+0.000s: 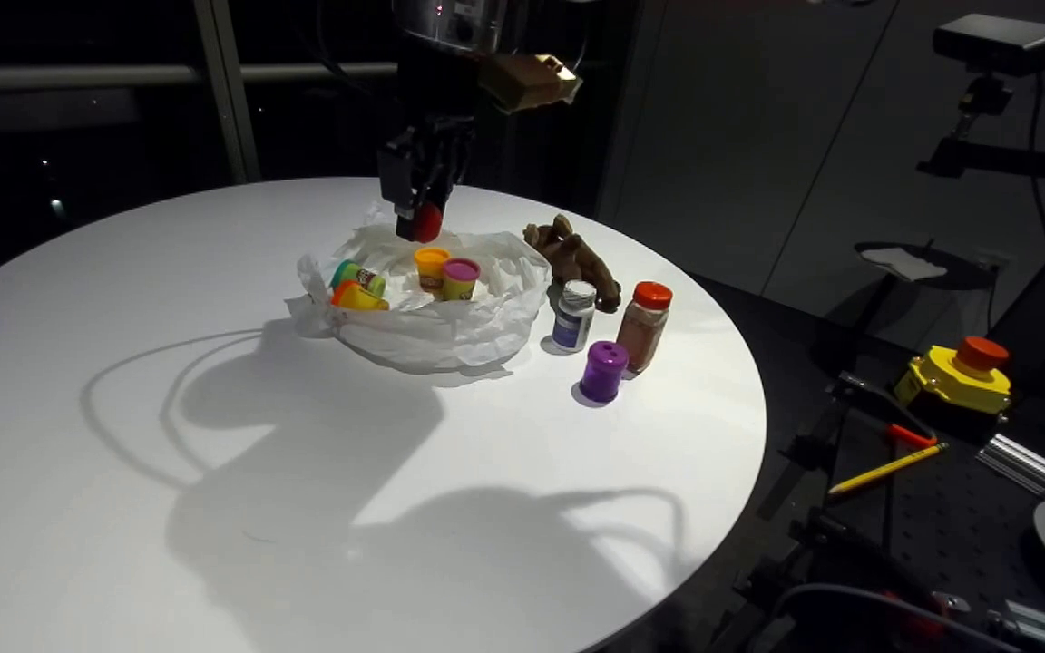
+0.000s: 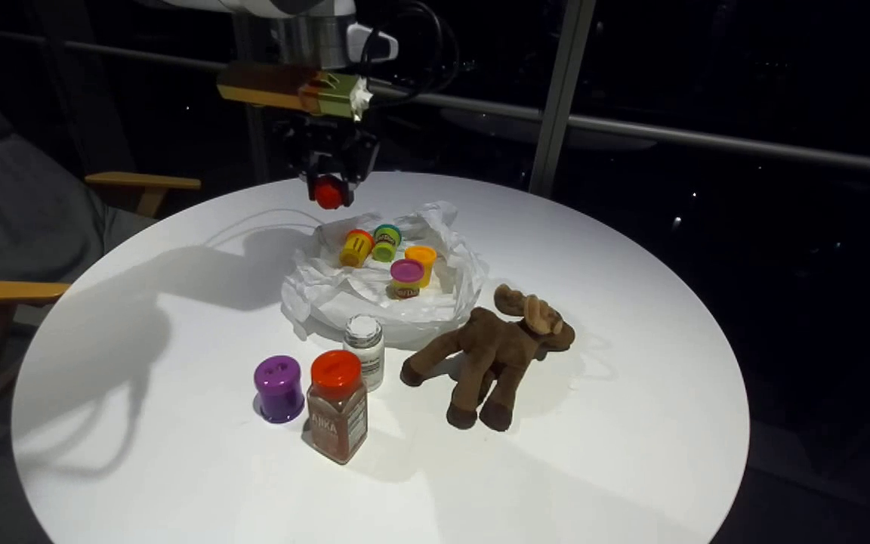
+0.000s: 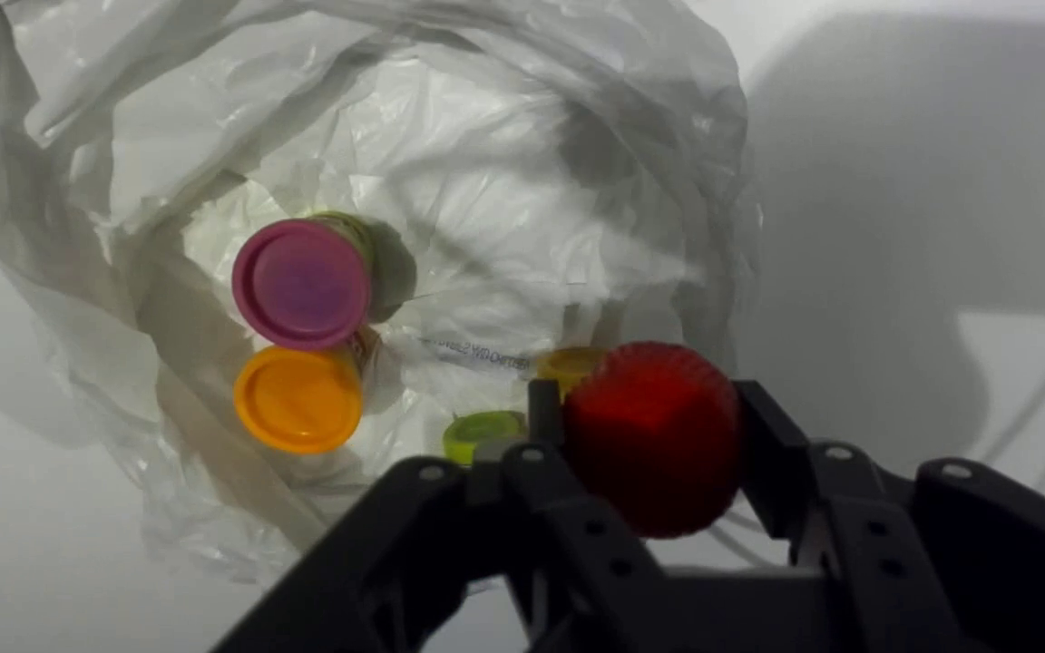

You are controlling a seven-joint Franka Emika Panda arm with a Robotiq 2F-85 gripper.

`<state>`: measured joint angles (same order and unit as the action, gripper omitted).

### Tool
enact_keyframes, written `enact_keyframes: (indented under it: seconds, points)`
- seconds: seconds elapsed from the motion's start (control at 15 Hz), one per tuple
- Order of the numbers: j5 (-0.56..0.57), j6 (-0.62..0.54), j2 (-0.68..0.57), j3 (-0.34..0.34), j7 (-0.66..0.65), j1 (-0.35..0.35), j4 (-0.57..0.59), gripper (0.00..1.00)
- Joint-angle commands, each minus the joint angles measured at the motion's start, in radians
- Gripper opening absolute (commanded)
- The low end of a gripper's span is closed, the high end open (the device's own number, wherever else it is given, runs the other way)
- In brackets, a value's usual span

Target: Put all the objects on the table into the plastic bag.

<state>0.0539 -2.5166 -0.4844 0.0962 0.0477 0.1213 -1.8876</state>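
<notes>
Plastic bag [image 1: 436, 337], on the worktop [image 2: 593, 461], mouth spread wide, presumably for easy drops from above. Hand [image 3: 653, 413], aloft near the rim, clamped on the sides of a red piece [image 2: 329, 193], probably for release inside. In wrist view, piece blurred and of uncertain kind; yellow tub [image 3: 568, 364] in the bag behind, partly hidden.

In both exterior views I look slantwise down across the table [image 1: 141, 290] from different sides, standing back, the plastic bag [image 2: 371, 283] in each. Wrist view faces steeply down from close above, sharing the bag's open mouth with them.
</notes>
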Motion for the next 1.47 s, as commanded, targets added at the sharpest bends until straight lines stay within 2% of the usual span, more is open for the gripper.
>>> enact_keyframes:
  seconds: [0.0,0.4,0.6,0.73,0.93,1.0,1.07,1.13,1.2,1.33,1.4]
  points:
    - [-0.037,0.016,-0.106,0.019,0.055,-0.032,0.121,0.23]
    - [-0.011,-0.019,-0.289,-0.012,0.035,-0.031,0.226,0.23]
    - [-0.015,-0.091,-0.373,-0.001,0.044,-0.033,0.272,0.23]
    - [0.014,-0.153,-0.43,-0.025,0.036,-0.013,0.311,0.23]
    - [0.046,-0.191,-0.447,-0.045,0.03,0.011,0.337,0.24]
    - [0.052,-0.185,-0.453,-0.052,0.028,0.015,0.347,0.73]
    - [0.052,-0.174,-0.454,-0.052,0.029,0.017,0.351,0.74]
    - [0.051,-0.162,-0.459,-0.052,0.028,0.02,0.354,0.81]
    - [0.072,-0.14,-0.37,-0.07,0.021,0.037,0.262,0.88]
    - [0.098,-0.152,-0.342,-0.089,0.002,0.062,0.217,0.99]
    - [0.109,-0.164,-0.34,-0.098,-0.002,0.07,0.213,1.0]
